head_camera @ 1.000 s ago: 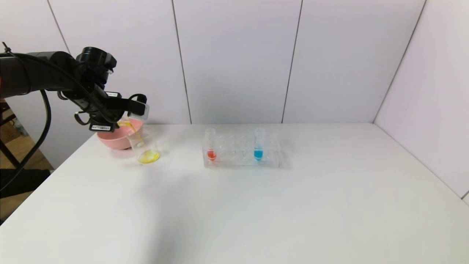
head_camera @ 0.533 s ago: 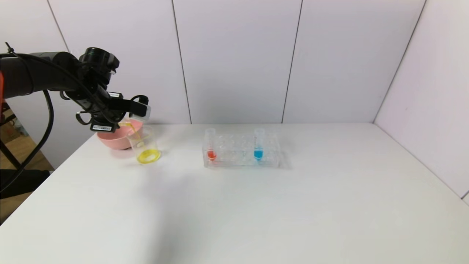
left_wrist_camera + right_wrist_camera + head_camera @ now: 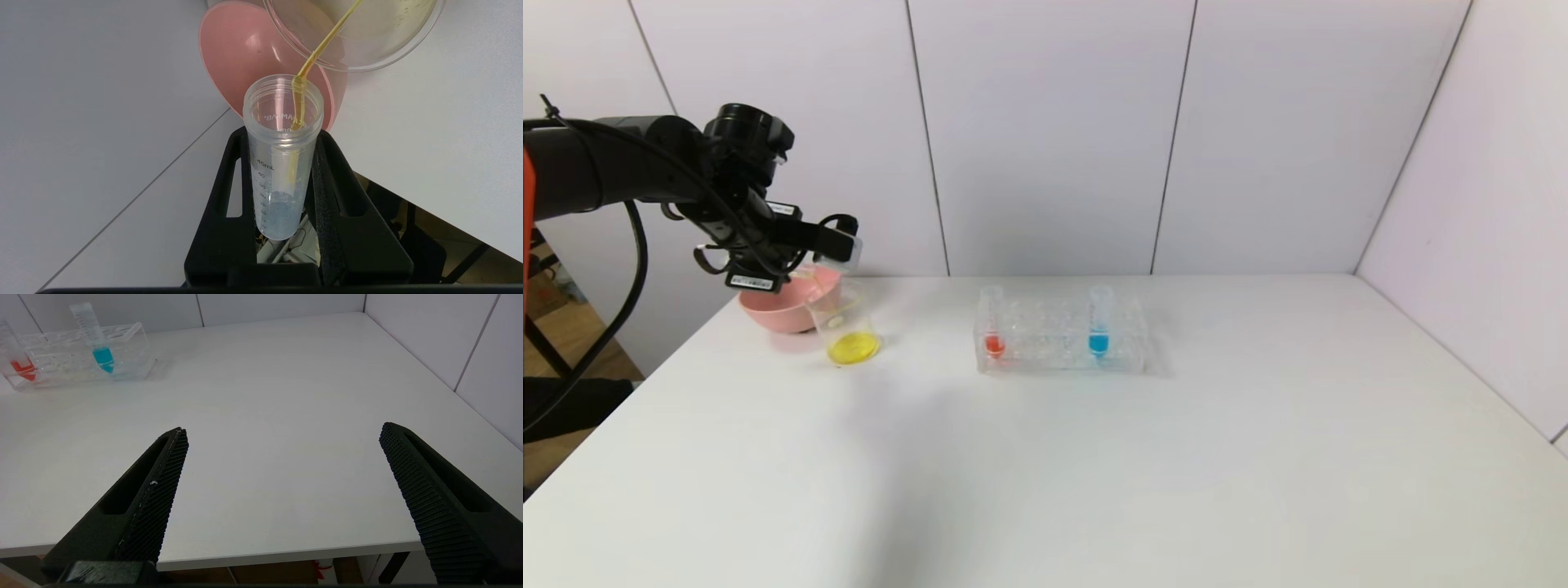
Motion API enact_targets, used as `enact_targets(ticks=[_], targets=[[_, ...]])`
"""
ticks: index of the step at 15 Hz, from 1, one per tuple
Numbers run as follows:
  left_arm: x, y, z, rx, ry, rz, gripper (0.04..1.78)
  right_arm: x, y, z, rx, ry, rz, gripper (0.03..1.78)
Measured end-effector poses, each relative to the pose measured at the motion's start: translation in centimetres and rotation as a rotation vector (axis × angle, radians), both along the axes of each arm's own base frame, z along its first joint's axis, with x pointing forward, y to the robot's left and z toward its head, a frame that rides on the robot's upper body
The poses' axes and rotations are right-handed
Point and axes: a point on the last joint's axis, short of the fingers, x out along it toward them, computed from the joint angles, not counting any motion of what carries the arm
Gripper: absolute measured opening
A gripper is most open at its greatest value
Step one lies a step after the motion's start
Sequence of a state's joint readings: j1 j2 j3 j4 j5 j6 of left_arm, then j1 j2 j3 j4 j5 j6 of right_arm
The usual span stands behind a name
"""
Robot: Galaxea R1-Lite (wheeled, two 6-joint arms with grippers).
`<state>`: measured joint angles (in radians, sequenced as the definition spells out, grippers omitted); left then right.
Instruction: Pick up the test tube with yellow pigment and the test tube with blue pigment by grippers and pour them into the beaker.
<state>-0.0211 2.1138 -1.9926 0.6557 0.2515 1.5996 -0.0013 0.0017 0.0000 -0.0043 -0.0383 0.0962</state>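
Fingers (image 3: 233, 171) of your left gripper (image 3: 282, 163) are clenched on the test tube with yellow pigment (image 3: 282, 155), tipped mouth-down at the upper left of the head view, just over the beaker (image 3: 843, 322). In the left wrist view a thin yellow thread runs from the tube's lip into the beaker's mouth, and a yellow pool lies on the beaker's floor. The tube looks nearly drained.

Watch the lip: the stream crosses only the near edge of the beaker's rim, so a small drift of the wrist could send it onto the bench (image 3: 1045, 457) or into the pink bowl (image 3: 784, 306) that sits right behind and touching or nearly touching the beaker. Righting the tube too fast may fling the last drops outside. The beaker is light and unheld; a nudge from the tube would likely tip it.

Your right gripper (image 3: 282, 433) hangs low over the bench's front edge, fingers spread wide and empty. The test tube with blue pigment (image 3: 1099, 322) stands in the clear rack (image 3: 1127, 339) at centre frame, beside a red-liquid tube (image 3: 993, 322), untouched.
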Motion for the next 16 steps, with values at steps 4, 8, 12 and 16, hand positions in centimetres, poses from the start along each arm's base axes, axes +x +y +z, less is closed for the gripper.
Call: enact_targets(ticks=[4, 8, 12, 16], targets=[[0.0, 0.0, -0.1, 0.008, 0.003, 0.003, 0.43, 0.0, 0.0, 0.0, 0.0, 0.0, 0.0, 1.71], [0.0, -0.1, -0.1, 0.011, 0.005, 0.004, 0.43, 0.0, 0.0, 0.0, 0.0, 0.0, 0.0, 1.71], [0.1, 0.0, 0.4, -0.019, -0.04, 0.003, 0.43, 0.0, 0.0, 0.0, 0.0, 0.0, 0.0, 1.71], [0.6, 0.1, 3.0, -0.202, -0.28, 0.057, 0.43, 0.0, 0.0, 0.0, 0.0, 0.0, 0.0, 1.71]])
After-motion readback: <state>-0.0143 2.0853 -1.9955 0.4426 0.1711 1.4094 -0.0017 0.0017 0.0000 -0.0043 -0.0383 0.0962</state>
